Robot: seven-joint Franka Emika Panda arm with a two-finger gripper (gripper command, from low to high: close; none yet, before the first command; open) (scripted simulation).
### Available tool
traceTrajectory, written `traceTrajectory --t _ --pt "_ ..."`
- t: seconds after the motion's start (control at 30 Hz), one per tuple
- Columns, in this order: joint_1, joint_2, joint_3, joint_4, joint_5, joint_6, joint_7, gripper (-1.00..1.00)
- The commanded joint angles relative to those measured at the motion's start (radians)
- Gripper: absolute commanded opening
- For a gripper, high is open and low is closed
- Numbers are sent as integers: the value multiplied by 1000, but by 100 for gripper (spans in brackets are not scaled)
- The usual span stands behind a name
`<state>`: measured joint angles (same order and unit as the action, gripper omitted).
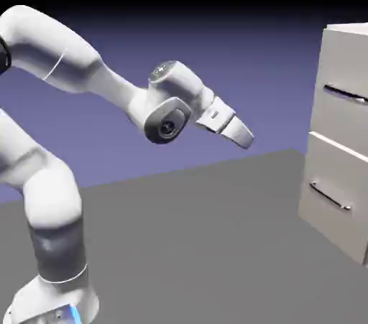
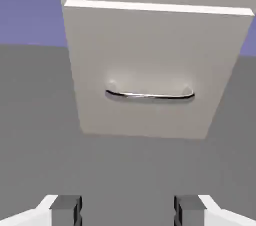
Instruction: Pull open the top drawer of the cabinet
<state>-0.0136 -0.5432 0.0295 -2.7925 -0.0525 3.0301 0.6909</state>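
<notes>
Gripper (image 2: 128,210) spread and empty, well short of the cabinet (image 1: 333,200); top drawer (image 1: 346,64) at the exterior view's right, so I'd best rise, level, and roll to straddle its bar handle (image 1: 346,93) squarely.

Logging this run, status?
End effector open, empty, short of the cabinet. Top drawer closed, handle untouched. Nothing visible in the way.

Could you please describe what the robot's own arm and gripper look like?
The arm is glossy white with rounded, bulging segments, dark grey discs at the wrist joint and a blue-lit patch on its base. No cables show along it. The gripper has two white, angled fingers ending in small, blocky dark grey tips.
</notes>
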Motion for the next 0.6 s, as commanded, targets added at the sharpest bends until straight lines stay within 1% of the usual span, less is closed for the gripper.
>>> traceTrajectory --t 0.0,0.57 --pt "-21 22 24 14 -44 -6 -42 0" --pt "-383 400 440 261 -783 -104 -749 0"
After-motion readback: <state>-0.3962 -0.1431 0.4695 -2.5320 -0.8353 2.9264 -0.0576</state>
